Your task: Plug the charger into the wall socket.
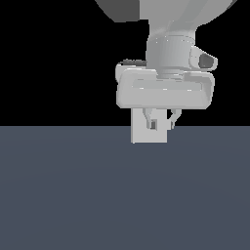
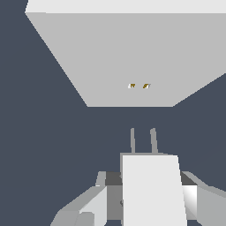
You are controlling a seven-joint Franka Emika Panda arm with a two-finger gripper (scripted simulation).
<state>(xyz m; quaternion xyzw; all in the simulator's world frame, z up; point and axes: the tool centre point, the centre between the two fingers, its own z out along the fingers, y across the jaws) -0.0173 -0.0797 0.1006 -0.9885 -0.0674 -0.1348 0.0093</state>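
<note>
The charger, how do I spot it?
Find the big grey gripper hanging over the dark floor. The charger is the small white block between its fingers, with two thin prongs aimed at the wall socket, the much larger flat white panel.

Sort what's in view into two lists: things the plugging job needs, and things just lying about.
Needed for the job:
- charger, held in the gripper, its two prongs pointing at the panel
- wall socket, upright panel with two small holes, prongs not yet in

Just lying about:
- nothing else; only the grey floor
</note>
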